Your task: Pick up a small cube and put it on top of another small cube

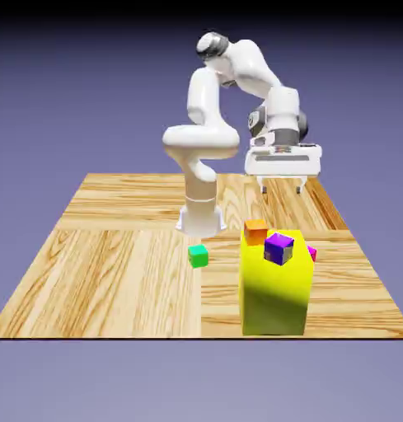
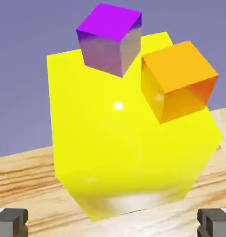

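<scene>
The small green cube (image 1: 198, 255) lies on the wooden table (image 1: 114, 247), to the exterior view's left of the big yellow block (image 1: 274, 288). It is out of the hand view. The small orange cube (image 1: 255, 232) (image 2: 177, 81) rests on the yellow block's (image 2: 128, 143) top, beside a purple cube (image 1: 278, 247) (image 2: 110, 39). My gripper (image 1: 283, 186) (image 2: 113, 224) hangs high above the table's far side, behind the block and well away from the green cube. It is open, with nothing between its fingertips (image 2: 10, 222).
A magenta cube (image 1: 311, 252) peeks out at the yellow block's right side in the exterior view. The tall yellow block stands near the table's front edge. The robot's base (image 1: 200, 216) stands just behind the green cube.
</scene>
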